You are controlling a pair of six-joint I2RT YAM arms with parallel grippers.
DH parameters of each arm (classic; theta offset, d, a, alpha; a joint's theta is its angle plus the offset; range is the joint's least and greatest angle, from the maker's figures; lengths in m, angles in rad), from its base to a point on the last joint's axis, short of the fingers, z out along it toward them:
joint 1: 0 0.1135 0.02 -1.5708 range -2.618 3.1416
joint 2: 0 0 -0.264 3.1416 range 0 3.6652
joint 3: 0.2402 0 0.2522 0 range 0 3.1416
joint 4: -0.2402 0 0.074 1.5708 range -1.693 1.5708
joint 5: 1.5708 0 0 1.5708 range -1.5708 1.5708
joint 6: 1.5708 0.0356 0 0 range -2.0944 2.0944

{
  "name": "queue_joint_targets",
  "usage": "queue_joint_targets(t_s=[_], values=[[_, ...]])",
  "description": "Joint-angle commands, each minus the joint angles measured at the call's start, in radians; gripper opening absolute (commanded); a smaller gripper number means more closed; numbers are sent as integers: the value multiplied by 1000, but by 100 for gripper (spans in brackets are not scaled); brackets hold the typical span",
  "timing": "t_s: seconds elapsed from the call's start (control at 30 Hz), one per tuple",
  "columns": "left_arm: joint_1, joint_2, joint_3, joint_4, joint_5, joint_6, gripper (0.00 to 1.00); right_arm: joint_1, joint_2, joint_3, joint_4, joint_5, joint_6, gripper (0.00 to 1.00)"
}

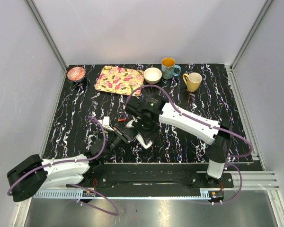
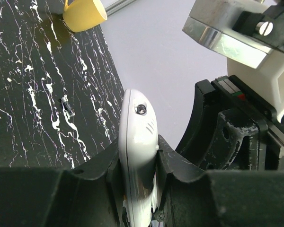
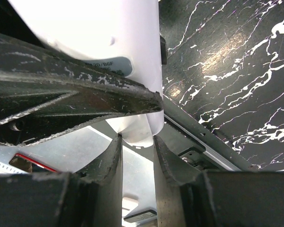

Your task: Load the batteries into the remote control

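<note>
One remote [image 2: 136, 123] is held mid-table, clamped by both left gripper [image 2: 138, 158] and right gripper [image 3: 137, 142]. Two mugs, blue [image 1: 168, 67] and yellow [image 1: 193, 81], one bowl [image 1: 152, 75], one tray [image 1: 119, 79] and one dish [image 1: 76, 74] are counted. A black marbled table [image 1: 189, 142] is enclosed by grey walls [image 1: 146, 28].

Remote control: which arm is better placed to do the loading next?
Probably right. The left tool clamps the slim white plastic remote control, steadying it; the right tool only pinches its rounded end, so it could let go and work.

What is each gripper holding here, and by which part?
The left gripper clamps the slim white plastic remote control by its body, one rounded end sticking out. The right gripper appears to pinch a rounded end.
</note>
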Motion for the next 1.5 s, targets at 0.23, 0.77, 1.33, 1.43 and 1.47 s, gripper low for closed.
queue_joint_targets(t_s=[0.23, 0.77, 1.33, 1.43, 1.47], values=[[-28, 8, 45, 95, 36, 28, 0, 5, 17, 80, -58, 3, 10, 0], [-31, 25, 46, 144, 70, -1, 0, -4, 22, 103, -36, 32, 13, 11], [-31, 32, 55, 97, 50, -30, 0, -13, -3, 88, 6, 32, 17, 34], [-31, 39, 55, 97, 53, -31, 0, -13, -10, 68, 15, 38, 25, 38], [-31, 40, 55, 97, 54, -33, 0, -16, -14, 64, 20, 38, 28, 39]])
